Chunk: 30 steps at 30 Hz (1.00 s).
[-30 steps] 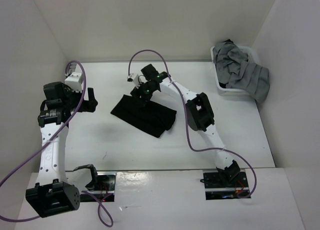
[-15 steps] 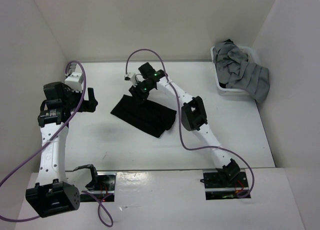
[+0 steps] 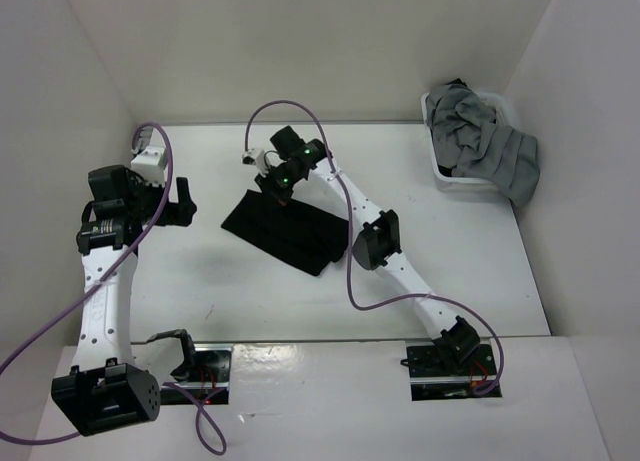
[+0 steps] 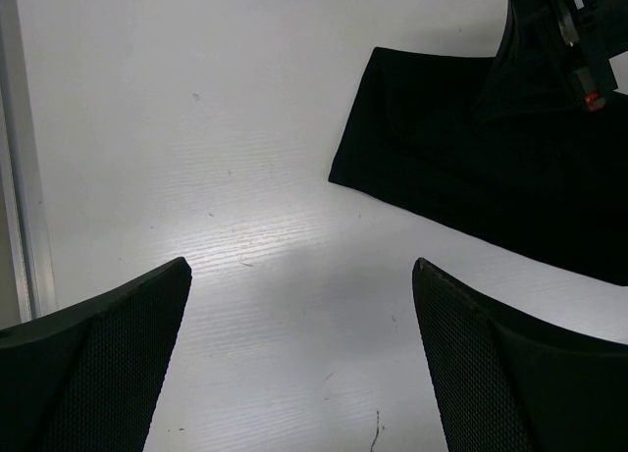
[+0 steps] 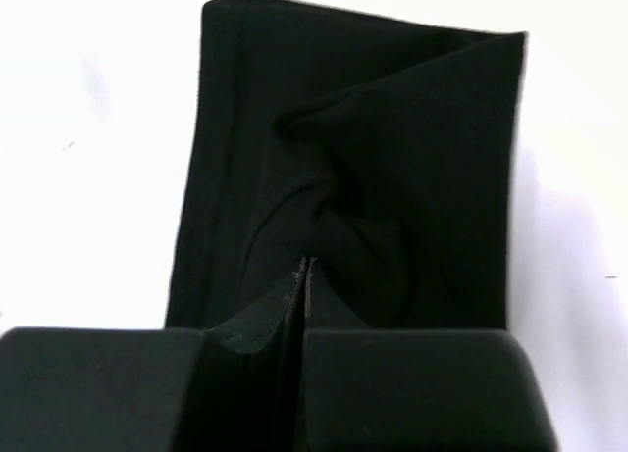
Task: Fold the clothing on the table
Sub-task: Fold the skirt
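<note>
My right claw (image 3: 272,188) hides the far edge of the clothing (image 3: 290,233) from above. Left wrist view: clothing runs off the right side, my left claw (image 4: 299,266) cut off at the bottom.

Robotics lab: walled white table (image 3: 200,281), cabled left arm (image 3: 103,291) and right arm (image 3: 400,266).

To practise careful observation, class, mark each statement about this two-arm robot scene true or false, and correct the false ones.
1. The right gripper is shut on the plain black fabric clothing. True.
2. The left gripper grips that clothing too. False: it is open, over the bare white table.
3. The white basket holds grey fabric garments. True.
4. The black clothing hangs over the basket. False: it lies on the table.
</note>
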{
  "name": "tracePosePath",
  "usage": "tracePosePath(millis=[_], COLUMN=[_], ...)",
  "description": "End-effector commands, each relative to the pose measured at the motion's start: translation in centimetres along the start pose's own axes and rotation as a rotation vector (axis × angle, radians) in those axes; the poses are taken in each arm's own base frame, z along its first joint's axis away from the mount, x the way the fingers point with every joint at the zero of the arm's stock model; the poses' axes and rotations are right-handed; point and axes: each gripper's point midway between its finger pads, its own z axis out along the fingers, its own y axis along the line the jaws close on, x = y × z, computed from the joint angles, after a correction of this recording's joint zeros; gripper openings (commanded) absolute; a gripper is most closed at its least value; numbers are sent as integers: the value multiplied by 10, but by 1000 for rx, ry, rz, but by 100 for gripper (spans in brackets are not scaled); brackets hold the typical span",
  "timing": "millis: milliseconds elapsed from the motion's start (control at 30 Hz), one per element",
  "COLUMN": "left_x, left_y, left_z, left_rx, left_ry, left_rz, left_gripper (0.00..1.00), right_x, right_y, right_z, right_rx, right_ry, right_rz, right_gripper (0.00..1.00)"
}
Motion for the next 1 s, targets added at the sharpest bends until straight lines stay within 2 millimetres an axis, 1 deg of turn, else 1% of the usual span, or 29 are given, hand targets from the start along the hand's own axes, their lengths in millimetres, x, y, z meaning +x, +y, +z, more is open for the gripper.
tracePosePath(millis=[0,100,133,167,200,233,267,333,367,400,433,467,500,533,567,600,633,667,700,733,767,800,833,867,900,967], left_x=[-4,-4,-4,-4,-4,-4,-4,-4,-4,-4,-4,-4,-4,-6,-6,-6,-6,-6,-6,-6,-6,-4,-4,-4,-4,-4], left_y=[-2,-2,-2,-2,-2,-2,-2,-2,-2,-2,-2,-2,-2,-2,-2,-2,-2,-2,-2,-2,-2,-2,-2,-2,-2,-2], left_z=[0,0,0,0,0,0,0,0,0,0,0,0,0,-2,-2,-2,-2,-2,-2,-2,-2,0,0,0,0,0], left_rx=[16,16,16,16,16,16,16,16,16,16,16,16,16,15,15,15,15,15,15,15,15,17,17,17,17,17], left_ry=[-24,-24,-24,-24,-24,-24,-24,-24,-24,-24,-24,-24,-24,-32,-32,-32,-32,-32,-32,-32,-32,-22,-22,-22,-22,-22], left_rz=[0,1,1,1,1,1,1,1,1,1,1,1,1,4,4,4,4,4,4,4,4,0,0,0,0,0], left_gripper=[99,99,99,99,99,99,99,99,99,99,99,99,99,99,99,99,99,99,99,99,99,99,99,99,99,99], right_x=[-22,-39,-41,-49,-56,-61,-74,-89,-98,-111,-111,-114,-116,-115,-114,-114,-111,-112,-117,-116,-118,-120,-121,-127,-121,-118], right_y=[28,37,41,47,50,58,69,87,102,118,126,144,154,160,174,178,179,184,190,198,201,210,216,221,231,243], right_z=[-24,-41,-46,-59,-66,-71,-91,-107,-112,-129,-128,-124,-126,-121,-115,-114,-109,-112,-124,-126,-135,-150,-156,-163,-174,-187], right_rx=[-41,-39,-40,-34,-30,-21,-11,7,7,17,16,0,7,5,-17,0,10,24,60,61,74,97,114,142,195,230], right_ry=[-32,-69,-69,-85,-99,-100,-129,-156,-169,-201,-191,-186,-185,-172,-159,-151,-137,-133,-146,-138,-144,-157,-161,-184,-172,-199], right_rz=[-15,-42,-33,-46,-57,-58,-80,-109,-136,-171,-176,-201,-215,-208,-221,-217,-219,-213,-216,-213,-207,-182,-177,-172,-171,-186], right_gripper=[1,0,0,0,2,2,0,0,0,0,0,0,0,8,14,27,36,40,44,50,51,51,51,51,51,51])
